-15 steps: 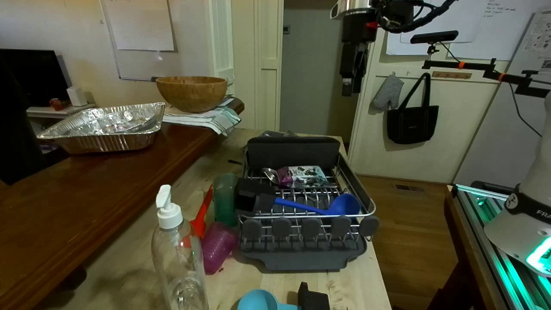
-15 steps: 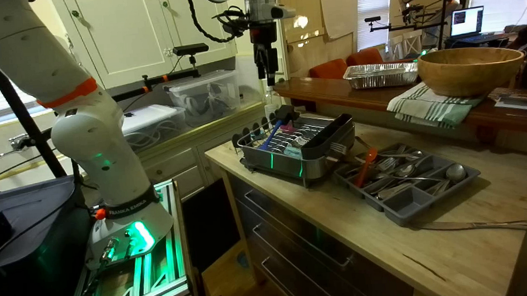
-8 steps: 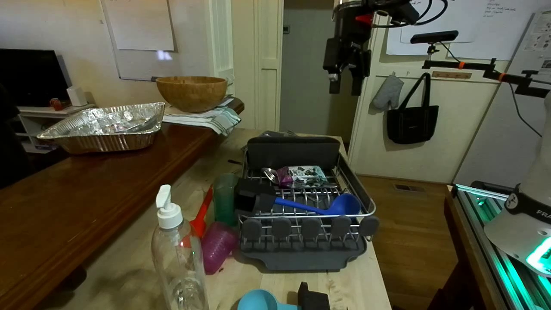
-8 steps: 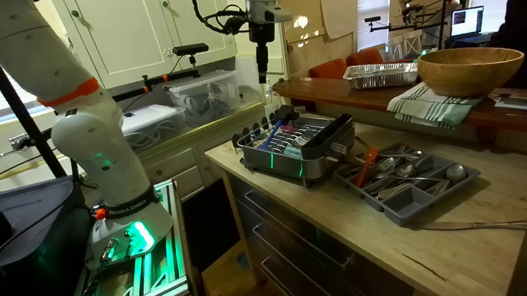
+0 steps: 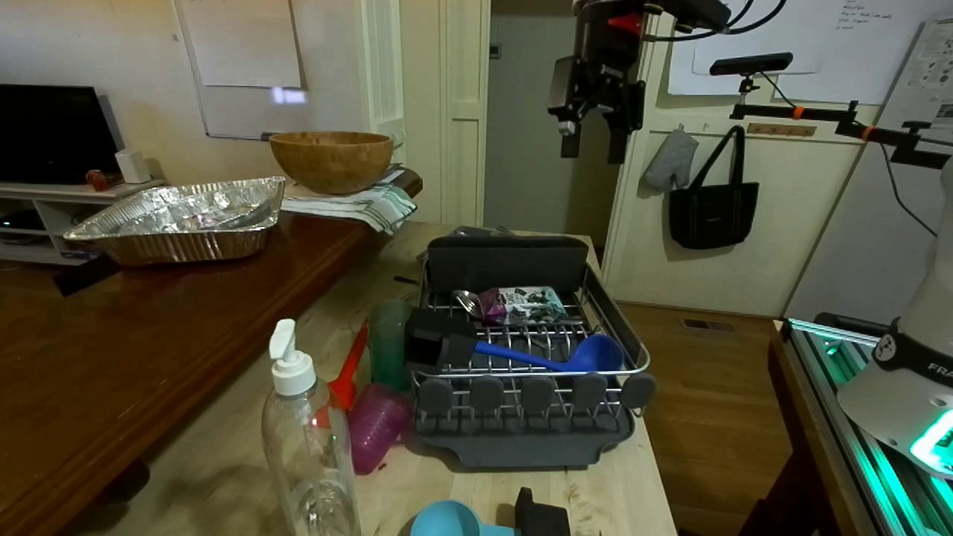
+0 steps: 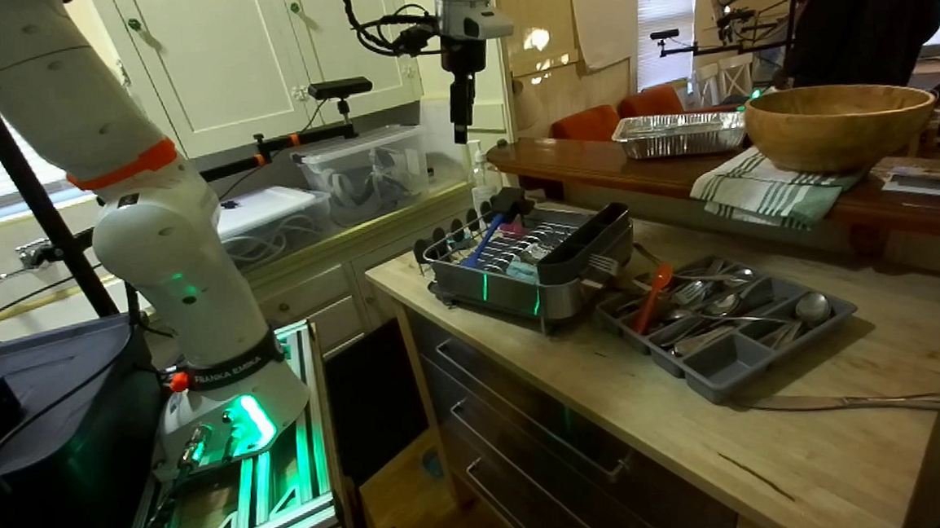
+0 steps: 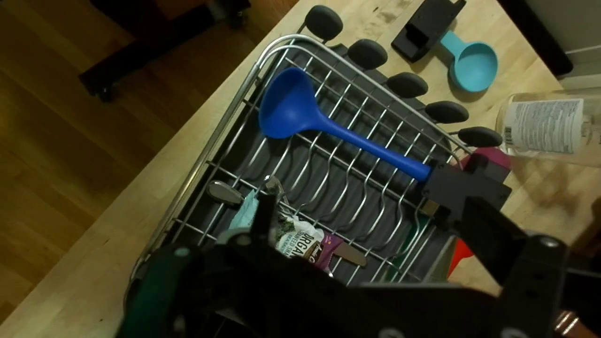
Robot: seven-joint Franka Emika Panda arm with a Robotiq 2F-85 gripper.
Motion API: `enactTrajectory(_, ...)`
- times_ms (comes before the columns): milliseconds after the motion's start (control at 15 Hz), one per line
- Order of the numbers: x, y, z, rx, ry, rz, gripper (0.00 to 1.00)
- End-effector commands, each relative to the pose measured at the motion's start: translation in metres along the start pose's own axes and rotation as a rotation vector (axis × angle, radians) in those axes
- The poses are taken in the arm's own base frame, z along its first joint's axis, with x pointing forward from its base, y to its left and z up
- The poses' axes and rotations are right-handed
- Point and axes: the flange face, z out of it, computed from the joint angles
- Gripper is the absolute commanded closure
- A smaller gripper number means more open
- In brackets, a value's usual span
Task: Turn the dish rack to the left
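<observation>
In an exterior view, the black two-fingered metal gripper (image 5: 594, 147), at the upper right of the frame, had just twisted about its upright axis: its fingers, one behind the other a second earlier, now stood side by side, spread wide with nothing between them. The large dark grey rectangular dish rack with silver metal wires (image 5: 525, 450), in the lower middle of that frame, had not budged, and the gripper hung well above it. The long blue plastic ladle (image 7: 321, 122) lay unmoved across the wires. The turn itself, then, seemed not yet begun; the twist was probably lining the fingers up with a rim, and a descent was likely needed next. The translucent purple plastic tumbler (image 5: 380, 428), just left of the rack, might get swept along.
</observation>
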Motion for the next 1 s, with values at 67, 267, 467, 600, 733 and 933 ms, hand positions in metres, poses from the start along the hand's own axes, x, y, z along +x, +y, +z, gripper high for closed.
enactTrajectory(67, 0.020, -0.026, 0.013, -0.033, -0.040, 0.243, 0.00)
enactTrajectory(267, 0.029, -0.041, 0.024, -0.050, -0.044, 0.403, 0.00)
enactTrajectory(467, 0.037, -0.049, 0.035, -0.078, -0.039, 0.563, 0.00)
enactTrajectory(600, 0.037, -0.048, 0.038, -0.104, -0.091, 0.656, 0.00)
enactTrajectory(733, 0.034, -0.045, 0.040, -0.083, -0.088, 0.596, 0.00)
enactTrajectory(933, 0.033, -0.045, 0.036, -0.093, -0.131, 0.612, 0.00)
